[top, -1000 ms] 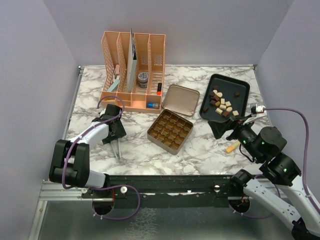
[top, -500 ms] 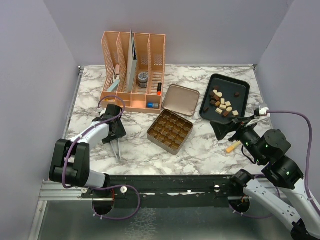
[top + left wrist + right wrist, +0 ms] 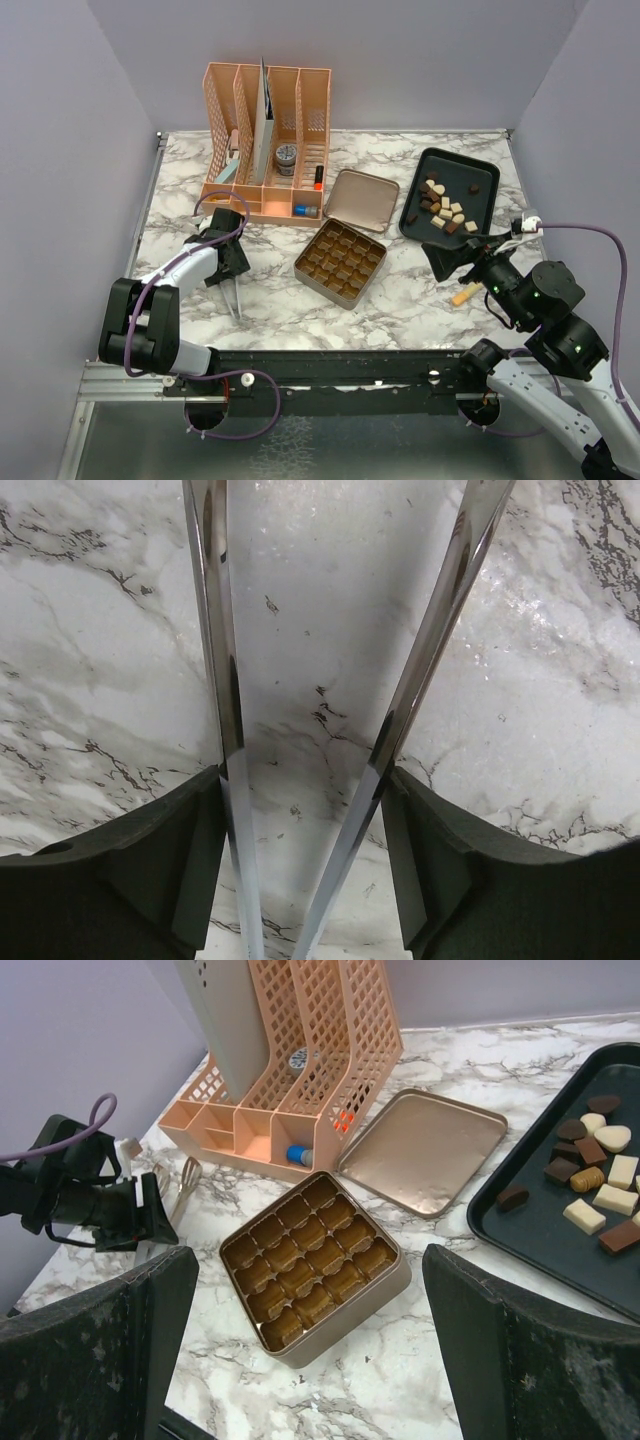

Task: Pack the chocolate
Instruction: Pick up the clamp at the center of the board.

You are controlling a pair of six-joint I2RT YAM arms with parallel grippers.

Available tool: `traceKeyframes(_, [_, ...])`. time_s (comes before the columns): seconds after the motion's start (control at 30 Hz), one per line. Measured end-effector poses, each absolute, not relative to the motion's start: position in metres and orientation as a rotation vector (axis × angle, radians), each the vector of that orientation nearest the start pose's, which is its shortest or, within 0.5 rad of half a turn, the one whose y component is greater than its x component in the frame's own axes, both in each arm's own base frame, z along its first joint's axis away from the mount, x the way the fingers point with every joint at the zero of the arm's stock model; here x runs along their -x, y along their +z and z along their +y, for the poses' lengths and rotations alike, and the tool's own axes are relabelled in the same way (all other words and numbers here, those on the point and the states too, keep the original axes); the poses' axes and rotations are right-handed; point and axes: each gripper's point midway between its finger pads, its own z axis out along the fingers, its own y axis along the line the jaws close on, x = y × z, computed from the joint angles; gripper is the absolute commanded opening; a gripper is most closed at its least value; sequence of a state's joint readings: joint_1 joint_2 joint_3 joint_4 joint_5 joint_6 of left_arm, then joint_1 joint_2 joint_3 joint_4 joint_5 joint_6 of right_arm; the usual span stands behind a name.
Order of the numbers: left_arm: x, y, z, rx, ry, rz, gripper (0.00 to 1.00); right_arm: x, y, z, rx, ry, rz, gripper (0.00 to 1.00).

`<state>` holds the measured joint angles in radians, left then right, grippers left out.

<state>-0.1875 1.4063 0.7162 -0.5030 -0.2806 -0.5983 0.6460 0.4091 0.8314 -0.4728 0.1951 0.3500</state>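
Observation:
The chocolate (image 3: 445,208) (image 3: 590,1175) lies as several dark, light brown and cream pieces on a black tray (image 3: 482,178) (image 3: 520,1232) at the right. The square gold tin (image 3: 340,262) (image 3: 345,1305) sits mid-table with its moulded cells bare, and its lid (image 3: 360,198) (image 3: 425,1150) lies flat behind it. My left gripper (image 3: 228,268) (image 3: 303,790) is low over the marble at the left, closing on metal tongs (image 3: 234,298) (image 3: 222,680) whose two blades rest against its pads. My right gripper (image 3: 445,258) (image 3: 307,1270) hangs open between tin and tray, holding nothing.
A peach mesh desk organizer (image 3: 265,140) (image 3: 290,1060) with small items stands at the back left, close to the left of the lid. A small yellow-orange stick (image 3: 465,293) lies on the marble beside the right arm. Purple walls enclose the table on three sides.
My right arm has shifted slightly right and toward the near edge, its gripper staying open. The left arm and tongs look unmoved.

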Motion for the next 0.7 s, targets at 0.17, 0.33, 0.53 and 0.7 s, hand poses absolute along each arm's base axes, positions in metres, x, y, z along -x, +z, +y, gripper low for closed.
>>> traceKeyframes(0.17, [-0.264, 0.021, -0.024, 0.619, 0.150, 2.610, 0.63, -0.190, 0.322, 0.118, 0.091, 0.606, 1.653, 1.00])
traceKeyframes(0.33, [-0.263, 0.027, -0.024, 0.617, 0.143, 2.603, 0.60, -0.190, 0.322, 0.118, 0.091, 0.607, 1.653, 1.00])
traceKeyframes(0.53, [-0.272, 0.064, -0.025, 0.602, 0.098, 2.530, 0.57, -0.190, 0.322, 0.119, 0.084, 0.613, 1.655, 1.00])
traceKeyframes(0.7, [-0.281, 0.101, -0.028, 0.560, 0.051, 2.464, 0.56, -0.191, 0.321, 0.120, 0.069, 0.626, 1.662, 0.99])
